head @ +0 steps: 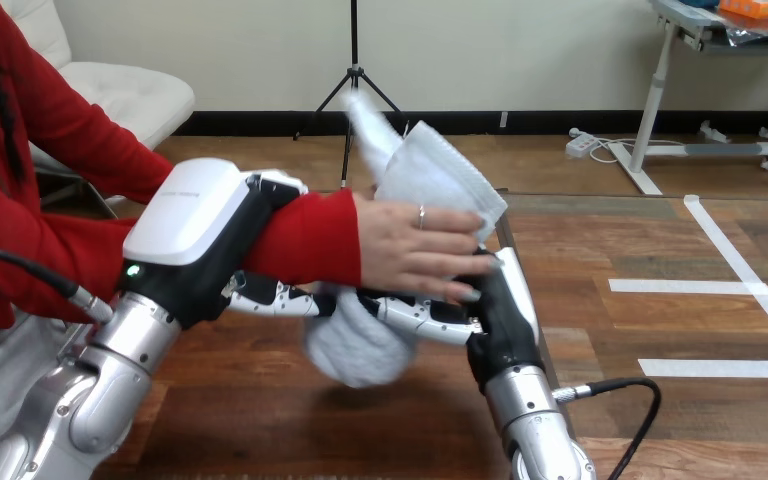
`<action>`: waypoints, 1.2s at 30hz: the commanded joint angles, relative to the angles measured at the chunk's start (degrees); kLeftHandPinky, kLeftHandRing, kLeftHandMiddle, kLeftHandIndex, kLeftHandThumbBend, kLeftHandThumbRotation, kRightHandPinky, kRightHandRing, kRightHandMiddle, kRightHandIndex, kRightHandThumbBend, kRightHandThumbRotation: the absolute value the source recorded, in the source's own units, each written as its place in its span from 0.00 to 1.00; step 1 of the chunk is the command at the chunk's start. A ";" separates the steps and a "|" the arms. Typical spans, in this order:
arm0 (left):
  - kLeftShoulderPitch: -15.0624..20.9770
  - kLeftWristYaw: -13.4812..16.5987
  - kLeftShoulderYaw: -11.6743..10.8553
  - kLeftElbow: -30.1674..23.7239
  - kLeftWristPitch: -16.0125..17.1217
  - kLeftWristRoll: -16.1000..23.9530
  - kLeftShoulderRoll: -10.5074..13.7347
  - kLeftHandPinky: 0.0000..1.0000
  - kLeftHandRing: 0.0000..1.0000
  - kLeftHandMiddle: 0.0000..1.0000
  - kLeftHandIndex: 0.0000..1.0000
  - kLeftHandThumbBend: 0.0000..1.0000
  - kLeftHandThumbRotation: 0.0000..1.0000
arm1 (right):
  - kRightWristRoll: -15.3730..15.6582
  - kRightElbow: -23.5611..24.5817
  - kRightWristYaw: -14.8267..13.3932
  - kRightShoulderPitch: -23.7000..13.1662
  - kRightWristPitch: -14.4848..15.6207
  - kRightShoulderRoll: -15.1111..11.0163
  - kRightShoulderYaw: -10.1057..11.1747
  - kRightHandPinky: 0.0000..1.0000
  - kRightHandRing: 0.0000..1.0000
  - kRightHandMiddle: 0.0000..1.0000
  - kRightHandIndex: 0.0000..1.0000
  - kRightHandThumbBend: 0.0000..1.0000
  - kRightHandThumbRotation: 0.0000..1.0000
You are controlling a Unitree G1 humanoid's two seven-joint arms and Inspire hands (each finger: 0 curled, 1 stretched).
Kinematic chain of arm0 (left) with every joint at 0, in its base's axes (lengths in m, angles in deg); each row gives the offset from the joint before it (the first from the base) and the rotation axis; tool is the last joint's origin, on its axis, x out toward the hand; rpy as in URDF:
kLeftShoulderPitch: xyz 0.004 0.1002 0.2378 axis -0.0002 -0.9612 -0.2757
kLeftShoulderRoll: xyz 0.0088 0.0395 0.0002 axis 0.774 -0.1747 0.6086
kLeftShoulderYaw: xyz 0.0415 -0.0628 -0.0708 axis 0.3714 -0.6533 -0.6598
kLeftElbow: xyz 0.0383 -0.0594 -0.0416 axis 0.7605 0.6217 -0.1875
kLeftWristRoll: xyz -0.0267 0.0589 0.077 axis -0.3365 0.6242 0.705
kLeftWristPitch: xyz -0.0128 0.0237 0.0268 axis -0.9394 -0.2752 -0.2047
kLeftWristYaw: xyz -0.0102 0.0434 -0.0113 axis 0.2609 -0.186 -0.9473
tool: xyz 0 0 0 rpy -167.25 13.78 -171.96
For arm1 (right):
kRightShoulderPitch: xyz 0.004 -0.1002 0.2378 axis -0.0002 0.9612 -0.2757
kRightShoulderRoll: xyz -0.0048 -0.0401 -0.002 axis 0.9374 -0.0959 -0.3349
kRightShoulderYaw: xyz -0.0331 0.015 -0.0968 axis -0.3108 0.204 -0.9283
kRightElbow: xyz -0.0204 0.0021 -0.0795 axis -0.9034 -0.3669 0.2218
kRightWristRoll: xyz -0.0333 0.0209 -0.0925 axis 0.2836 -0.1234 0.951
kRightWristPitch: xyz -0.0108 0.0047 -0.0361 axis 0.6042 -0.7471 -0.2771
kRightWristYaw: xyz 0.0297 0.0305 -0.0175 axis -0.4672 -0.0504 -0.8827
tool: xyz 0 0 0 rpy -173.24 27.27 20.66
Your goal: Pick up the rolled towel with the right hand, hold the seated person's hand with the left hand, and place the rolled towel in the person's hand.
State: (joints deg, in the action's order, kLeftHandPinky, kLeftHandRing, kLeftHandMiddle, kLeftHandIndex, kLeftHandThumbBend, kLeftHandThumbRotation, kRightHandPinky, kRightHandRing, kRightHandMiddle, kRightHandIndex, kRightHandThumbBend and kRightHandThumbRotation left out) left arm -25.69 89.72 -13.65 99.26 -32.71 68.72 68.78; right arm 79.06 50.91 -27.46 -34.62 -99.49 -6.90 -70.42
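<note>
Towel roll (360, 350) clenched in right hand (501, 322), left hand (192, 214) clasping person's forearm (302, 236)

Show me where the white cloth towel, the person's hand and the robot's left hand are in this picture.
white cloth towel (435, 175): head view, its upper folded part.
person's hand (410, 245): head view, its back.
left hand (195, 210): head view, its white back shell.

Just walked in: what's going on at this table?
The left robot hand is clasped round the person's red-sleeved forearm. The right robot hand reaches in under the person's hand, with the white towel between them, sticking out above and hanging below. The person's hand lies on the towel; whether the right robot hand grips it is unclear.
</note>
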 commanded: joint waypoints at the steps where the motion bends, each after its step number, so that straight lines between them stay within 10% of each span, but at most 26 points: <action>1: 3.99 -0.26 -0.19 -6.61 0.44 -0.94 -1.54 0.56 0.65 0.74 0.79 1.00 0.20 | 0.60 3.57 2.76 -3.94 -1.06 3.15 -3.56 0.90 0.98 0.98 1.00 1.00 0.23; 36: 2.37 -2.72 -0.56 -10.17 -2.92 -1.65 -1.90 0.74 0.85 0.89 0.91 1.00 0.32 | 2.16 2.75 2.77 -3.80 -1.99 2.16 -3.83 0.95 1.00 1.00 1.00 1.00 0.36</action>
State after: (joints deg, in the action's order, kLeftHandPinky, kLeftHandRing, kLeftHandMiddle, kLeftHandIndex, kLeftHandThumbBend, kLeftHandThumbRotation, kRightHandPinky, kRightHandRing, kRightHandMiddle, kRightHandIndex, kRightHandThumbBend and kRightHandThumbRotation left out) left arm -25.99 86.86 -14.42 92.97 -36.53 68.58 68.69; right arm 79.46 50.93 -26.65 -34.62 -99.66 -7.01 -70.56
